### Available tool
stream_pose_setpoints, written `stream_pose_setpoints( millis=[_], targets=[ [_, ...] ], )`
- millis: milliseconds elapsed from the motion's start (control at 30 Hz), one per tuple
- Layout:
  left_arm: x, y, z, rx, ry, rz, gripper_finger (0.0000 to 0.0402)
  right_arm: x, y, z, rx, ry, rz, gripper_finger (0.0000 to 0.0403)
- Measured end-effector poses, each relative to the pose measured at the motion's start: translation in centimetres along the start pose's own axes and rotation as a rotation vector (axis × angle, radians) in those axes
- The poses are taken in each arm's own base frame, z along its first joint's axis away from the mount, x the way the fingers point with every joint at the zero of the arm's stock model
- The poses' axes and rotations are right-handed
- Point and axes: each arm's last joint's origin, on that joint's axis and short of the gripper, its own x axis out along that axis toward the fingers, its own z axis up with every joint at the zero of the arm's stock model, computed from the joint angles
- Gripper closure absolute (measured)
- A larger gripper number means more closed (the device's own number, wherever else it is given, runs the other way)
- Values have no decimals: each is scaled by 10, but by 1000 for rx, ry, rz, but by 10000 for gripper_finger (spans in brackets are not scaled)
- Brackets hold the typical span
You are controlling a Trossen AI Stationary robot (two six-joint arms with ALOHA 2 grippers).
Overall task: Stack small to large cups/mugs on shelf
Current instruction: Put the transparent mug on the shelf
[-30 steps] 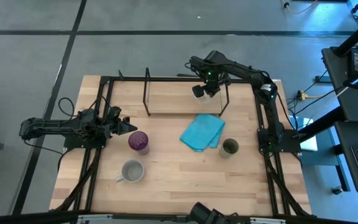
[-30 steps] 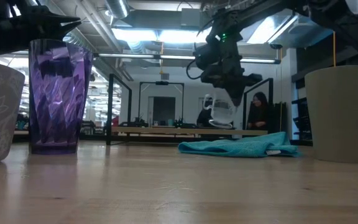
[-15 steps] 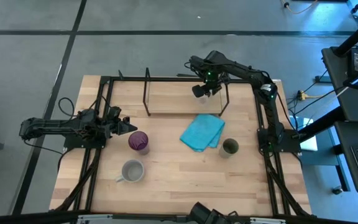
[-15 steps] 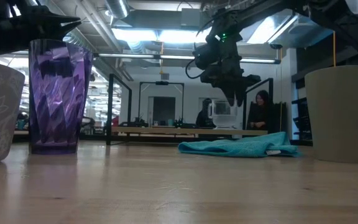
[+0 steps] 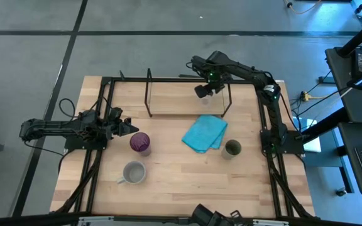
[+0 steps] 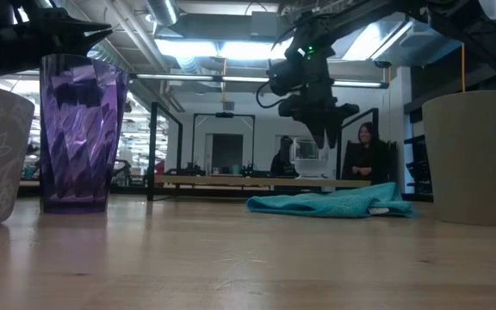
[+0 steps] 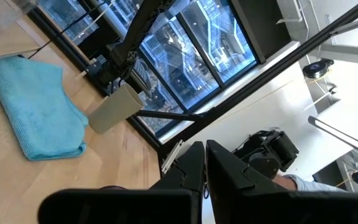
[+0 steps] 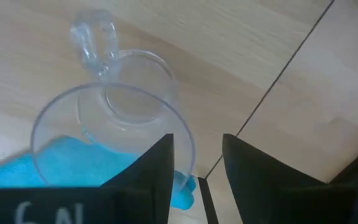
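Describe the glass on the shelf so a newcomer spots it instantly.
Start at the black wire shelf along the table's far edge. At its right end, directly under the right end effector, stands a small clear glass mug. It is the only transparent vessel with a handle; the purple, grey and olive ones stand nearer the front.

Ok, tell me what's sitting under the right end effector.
Under the right end effector, which is open, a clear glass mug stands upright on the shelf's wooden base. Through its clear glass shows part of the turquoise cloth.
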Motion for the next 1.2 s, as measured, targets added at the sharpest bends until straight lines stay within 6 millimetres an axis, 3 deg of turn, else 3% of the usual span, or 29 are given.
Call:
stream_pose_setpoints(
  millis=[267,600,800,1200],
  targets=[
    [0,0,0,0,0,0,390,-2,3,5,-26,-52,27,264],
    [0,0,0,0,0,1,390,-39,4,9,-39,-200,47,270],
    [0,0,0,0,0,1,390,-36,2,6,-45,-162,26,270],
    [0,0,0,0,1,2,390,-40,20,5,-63,-249,58,284]
  ],
)
